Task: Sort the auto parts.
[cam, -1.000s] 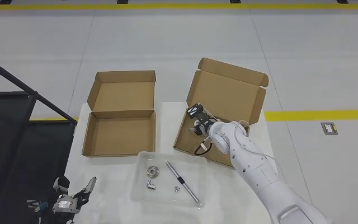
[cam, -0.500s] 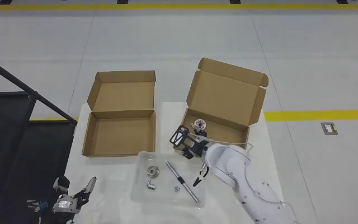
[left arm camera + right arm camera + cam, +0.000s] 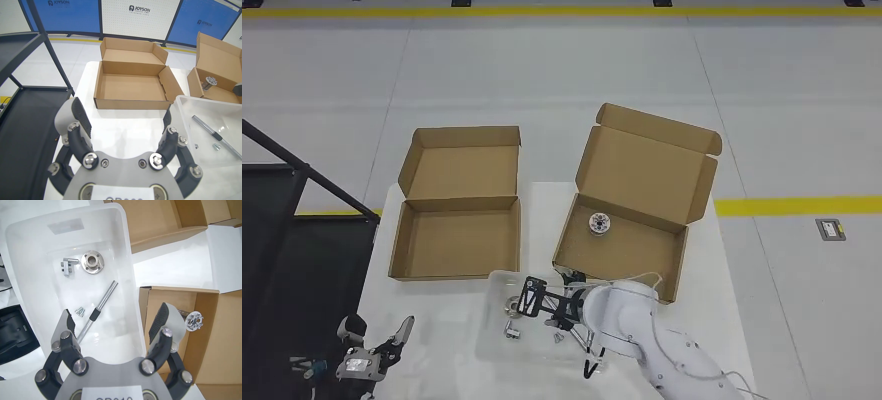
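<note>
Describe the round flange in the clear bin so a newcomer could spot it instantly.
Find the clear plastic bin on the white table. The flange lies inside, beside a small angular bracket. It is the only disc there, with a central bore ringed by small holes.

Bright, even light falls from overhead, leaving the white table (image 3: 442, 300) and pale floor (image 3: 542, 80) almost washed out. Shadows are soft and short; the left cardboard box (image 3: 132, 85) darkens only along its inner walls. Glare streaks the clear plastic bin (image 3: 47, 291) and the steel rod (image 3: 105, 296). Both wrist views bend straight lines near their edges, as on the black rack (image 3: 54, 53).
</note>
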{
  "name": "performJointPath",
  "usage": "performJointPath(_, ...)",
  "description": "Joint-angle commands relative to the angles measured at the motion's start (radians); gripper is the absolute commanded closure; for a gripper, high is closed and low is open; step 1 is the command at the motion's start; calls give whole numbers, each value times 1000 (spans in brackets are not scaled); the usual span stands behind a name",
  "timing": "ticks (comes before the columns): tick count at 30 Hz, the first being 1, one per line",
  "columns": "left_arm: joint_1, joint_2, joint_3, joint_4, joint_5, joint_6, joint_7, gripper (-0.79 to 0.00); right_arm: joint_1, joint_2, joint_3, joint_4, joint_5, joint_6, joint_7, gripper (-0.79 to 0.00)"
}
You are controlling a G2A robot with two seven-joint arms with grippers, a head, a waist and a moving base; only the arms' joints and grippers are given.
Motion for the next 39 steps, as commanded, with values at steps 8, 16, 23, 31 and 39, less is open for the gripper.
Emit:
performJointPath(8,0,0,0,0,0,0,0,-785,-51,-11,-55,-48,-92,153,78,-785)
performJointPath(16,0,0,0,0,0,0,0,-785,-51,-62,-175,-7,-162,361,265,-699)
performJointPath(23,0,0,0,0,0,0,0,-785,3,-101,-145,197,-22,430,171,-619)
performJointPath(31,0,0,0,0,0,0,0,-785,23,-122,-133,288,28,438,155,-554)
performJointPath(39,0,0,0,0,0,0,0,-785,36,-140,-127,342,48,463,152,-339)
